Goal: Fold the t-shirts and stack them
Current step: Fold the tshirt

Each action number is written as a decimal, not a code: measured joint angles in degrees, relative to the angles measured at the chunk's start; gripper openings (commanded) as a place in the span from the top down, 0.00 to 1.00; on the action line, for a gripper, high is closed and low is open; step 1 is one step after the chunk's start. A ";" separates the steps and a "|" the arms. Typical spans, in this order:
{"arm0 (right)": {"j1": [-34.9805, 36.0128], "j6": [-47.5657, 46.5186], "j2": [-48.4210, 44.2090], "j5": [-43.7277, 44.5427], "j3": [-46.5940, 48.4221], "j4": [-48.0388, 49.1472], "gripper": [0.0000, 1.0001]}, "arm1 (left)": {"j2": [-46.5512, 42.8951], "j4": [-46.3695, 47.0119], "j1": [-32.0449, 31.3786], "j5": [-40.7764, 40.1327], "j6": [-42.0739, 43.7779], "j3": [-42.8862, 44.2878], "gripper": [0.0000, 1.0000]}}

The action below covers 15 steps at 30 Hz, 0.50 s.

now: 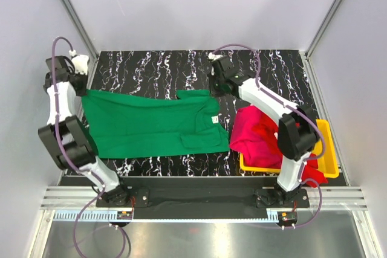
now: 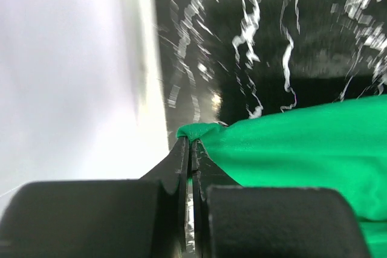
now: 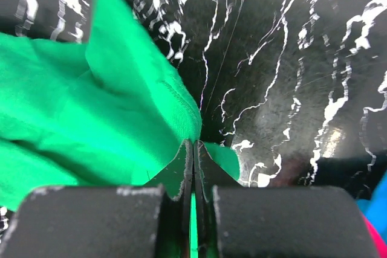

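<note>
Tabletop (image 1: 145,64): left end effector (image 2: 190,144) and right end effector (image 3: 193,144) pinch green t-shirt (image 1: 151,126).

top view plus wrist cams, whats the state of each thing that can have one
green t-shirt: spread on the table, mostly flat, pinched at two far ends
left tool: shut on green t-shirt
right tool: shut on green t-shirt
red t-shirt: crumpled, heaped in the tray, spilling over its left rim
yellow tray: holds crumpled cloth
</note>
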 measured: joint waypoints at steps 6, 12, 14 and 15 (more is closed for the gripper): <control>-0.26 0.31 -8.04 -1.55 -8.22 4.74 1.00 | -8.79 3.04 0.94 0.70 2.54 -8.02 1.00; 0.44 5.09 -11.08 -4.96 -21.22 8.57 1.00 | -8.98 2.29 2.95 -0.94 6.64 -20.04 1.00; 1.14 7.26 -10.69 -5.46 -24.35 8.66 1.00 | -8.94 1.90 3.89 -1.79 7.89 -22.32 1.00; 1.46 8.20 -10.58 -5.84 -25.66 8.68 1.00 | -8.94 1.86 4.24 -2.14 8.46 -23.02 1.00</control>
